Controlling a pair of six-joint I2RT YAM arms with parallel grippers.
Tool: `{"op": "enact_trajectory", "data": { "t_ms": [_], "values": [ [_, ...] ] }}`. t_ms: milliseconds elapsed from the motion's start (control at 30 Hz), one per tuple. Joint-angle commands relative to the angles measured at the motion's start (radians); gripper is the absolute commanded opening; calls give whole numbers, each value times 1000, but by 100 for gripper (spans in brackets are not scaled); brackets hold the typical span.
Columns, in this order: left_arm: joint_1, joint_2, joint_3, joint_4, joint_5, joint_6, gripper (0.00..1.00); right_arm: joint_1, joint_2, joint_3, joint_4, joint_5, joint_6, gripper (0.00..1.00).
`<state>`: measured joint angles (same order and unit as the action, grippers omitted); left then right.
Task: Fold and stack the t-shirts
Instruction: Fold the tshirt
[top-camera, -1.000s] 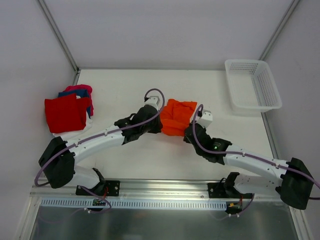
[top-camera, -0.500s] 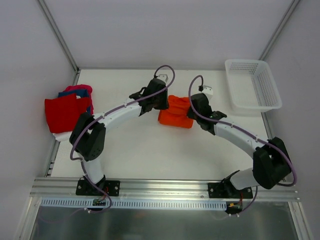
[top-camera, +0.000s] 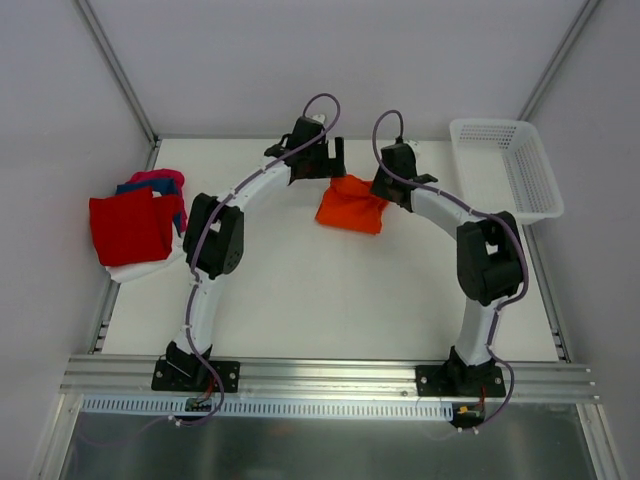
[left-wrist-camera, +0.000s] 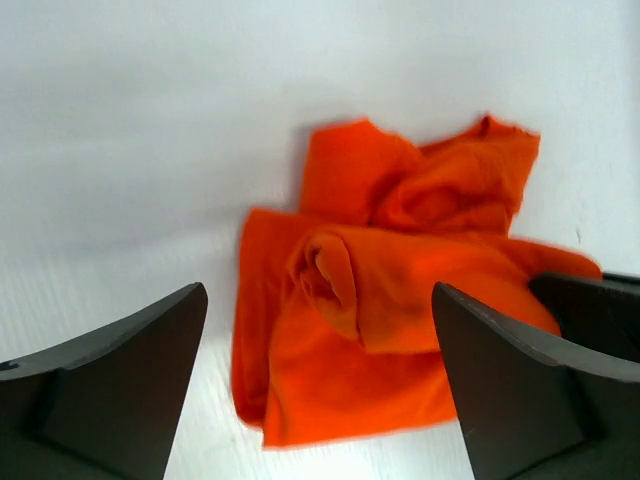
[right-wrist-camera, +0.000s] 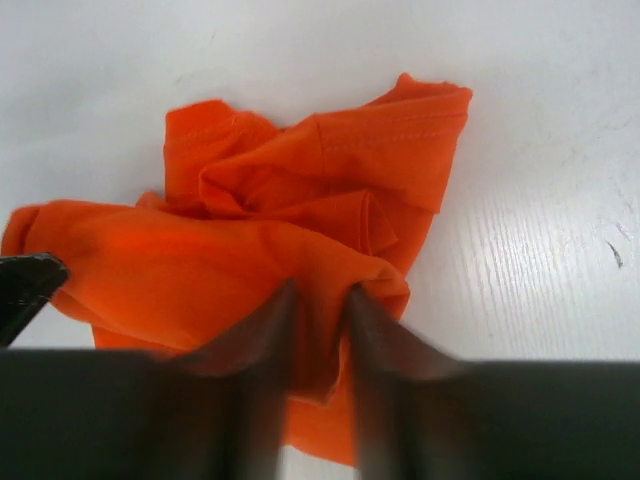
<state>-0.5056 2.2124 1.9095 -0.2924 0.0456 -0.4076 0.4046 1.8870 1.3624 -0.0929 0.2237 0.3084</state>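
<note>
Orange t-shirt (top-camera: 350, 207), where's it sitting and what's the room like? (lurker)

Crumpled heap on the white table (top-camera: 300, 300), in the far half, roughly midway between the sides. Pale walls (top-camera: 300, 70) close in on the left, back and right, with metal posts (top-camera: 118, 70) running down to the back corners. (me, driving remotely)

And the grippers? Edges? (lurker)

From my feeds: the left gripper (left-wrist-camera: 318, 292) has its jaws spread wide with nothing in them. It hangs at the shirt's far side, between it and the back edge. The right gripper (right-wrist-camera: 320, 296) is at the shirt's right end, jaws only a sliver apart, with a fold of orange bunched right at the tips. It's blurry, so I can't tell if it's actually pinching the cloth.

The other shirts are in a stack (top-camera: 150, 215) against the left edge. The red t-shirt (top-camera: 120, 232) is on top, blue and pink poke out behind it and white is underneath.

A white mesh basket (top-camera: 487, 122) fills the far right corner, near the right arm. Open room is the near half, from the shirt down to the metal rail (top-camera: 330, 372) where the arms are bolted, plus the strip between shirt and stack. (me)
</note>
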Motion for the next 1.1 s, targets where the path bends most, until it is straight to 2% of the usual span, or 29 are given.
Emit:
{"op": "enact_trajectory", "data": {
  "t_ms": [0,100,200,300,333,467,533,633,667,700,733,767,800,833,1067],
  "values": [
    [27,72,175,-19,14,39,99,-27,58,145,-69,45,-37,43],
    [32,118,243,-17,-7,52,99,-27,73,208,-110,127,-71,48],
    [32,118,286,-17,-1,67,99,-30,37,207,-84,213,-118,61],
    [30,78,263,-17,10,70,99,-35,0,230,-68,213,-176,63],
    [26,47,250,-17,10,73,99,-35,-24,234,-68,206,-199,83],
    [0,-57,160,-16,-23,79,99,-33,-136,169,-19,155,-210,85],
    [-13,-114,100,-14,-30,76,99,-29,-225,68,56,105,-212,86],
    [-25,-161,30,-10,37,50,99,-24,-284,-12,85,30,-203,86],
    [-33,-166,8,-7,45,49,98,-24,-301,-19,85,10,-197,75],
    [-34,-168,0,4,51,50,94,-24,-301,-20,85,-25,-187,65],
    [-36,-155,0,10,57,50,84,-23,-298,-17,85,-41,-184,55],
    [-36,-148,9,12,66,47,67,-23,-292,-11,81,-56,-183,20],
    [-37,-135,16,13,74,33,20,-24,-264,1,58,-76,-169,6],
    [-36,-108,26,12,91,27,0,-24,-246,32,44,-87,-164,1],
    [-33,16,155,12,109,29,0,-26,-46,183,9,-248,-161,1]
  ]
}}
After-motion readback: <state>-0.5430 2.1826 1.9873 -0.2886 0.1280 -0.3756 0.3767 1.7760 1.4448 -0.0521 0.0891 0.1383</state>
